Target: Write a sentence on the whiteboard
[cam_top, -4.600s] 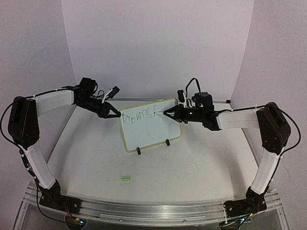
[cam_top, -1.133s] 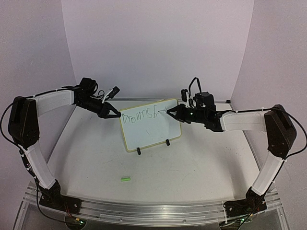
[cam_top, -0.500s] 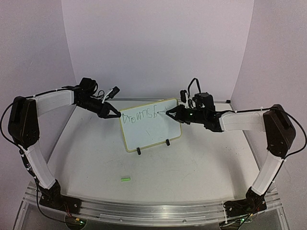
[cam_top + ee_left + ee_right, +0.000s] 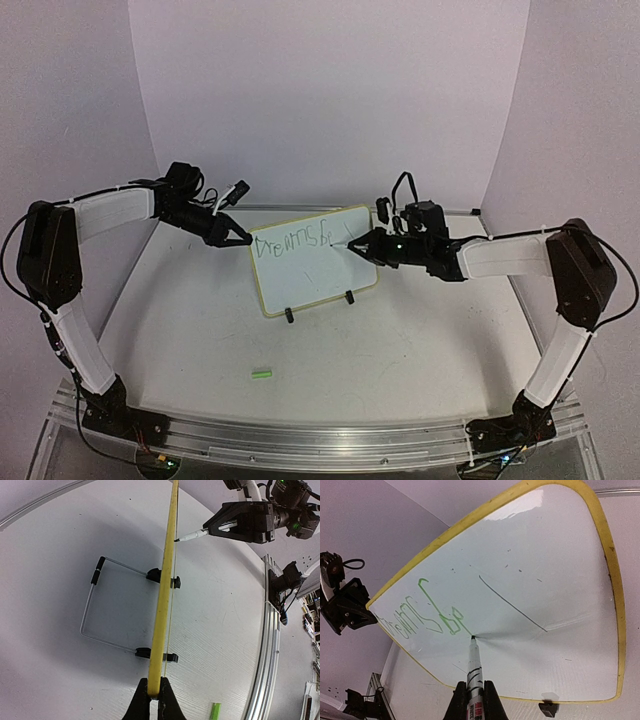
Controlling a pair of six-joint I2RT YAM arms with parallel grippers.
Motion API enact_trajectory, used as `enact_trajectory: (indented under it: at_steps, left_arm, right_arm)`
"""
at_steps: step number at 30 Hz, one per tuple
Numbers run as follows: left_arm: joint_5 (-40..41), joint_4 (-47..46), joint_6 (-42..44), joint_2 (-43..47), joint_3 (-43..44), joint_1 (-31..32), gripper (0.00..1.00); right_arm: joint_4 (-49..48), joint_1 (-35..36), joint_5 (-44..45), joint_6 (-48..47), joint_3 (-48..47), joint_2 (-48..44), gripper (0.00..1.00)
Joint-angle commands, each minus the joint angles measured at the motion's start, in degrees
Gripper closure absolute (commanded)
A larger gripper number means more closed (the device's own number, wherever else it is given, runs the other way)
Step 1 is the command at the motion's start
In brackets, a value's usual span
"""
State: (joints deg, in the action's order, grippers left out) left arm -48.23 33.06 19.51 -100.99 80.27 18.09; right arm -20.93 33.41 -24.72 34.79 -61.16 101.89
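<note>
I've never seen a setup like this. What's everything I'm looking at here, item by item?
whiteboard: one, white with yellow frame, standing mid-table on black feet
writing: one line, green, across the board's top
marker: one, white with black tip, tip against the board
small piece: one, green, on the table near the front
table: one, white
left arm's jaws: black, shut on the board's left edge
right arm's jaws: black, shut on the marker

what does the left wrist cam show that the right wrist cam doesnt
Only the left wrist view: the wire stand behind the board and a small green object. Only the right wrist view: the board's face with the green writing. Both: the yellow-framed board, the marker tip touching it, and the left end effector gripping its edge.
</note>
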Motion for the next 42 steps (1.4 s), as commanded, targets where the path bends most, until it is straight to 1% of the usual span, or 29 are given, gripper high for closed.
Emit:
enact_trajectory:
  at_steps: [1,7,12,21,34,42]
  left_arm:
    - [3.23,3.37,1.58,0.25,0.5,1.03,1.0]
    - [3.21,3.34,1.55,0.35,0.48,1.0,1.0]
    - [3.14,3.33,1.53,0.36,0.41,1.0,1.0]
    - [3.29,3.33,1.54,0.36,0.41,1.01,1.0]
    - [3.32,3.33,1.58,0.27,0.41,0.99,1.0]
    - [3.36,3.34,1.65,0.18,0.41,0.99,1.0]
  right_arm:
    - [-0.86,-0.28,3.37,0.44,-0.27,-2.2,1.0]
    - [-0.96,-0.27,3.83,-0.11,-0.14,-4.89,1.0]
    - [-1.62,-0.27,0.73,-0.86,0.33,-5.73,1.0]
    - [-1.02,-0.27,0.3,-0.48,0.11,-2.78,1.0]
    - [0.2,-0.28,2.42,-0.43,-1.68,-0.4,1.0]
    - [0.19,-0.26,4.17,-0.58,-2.68,-0.82,1.0]
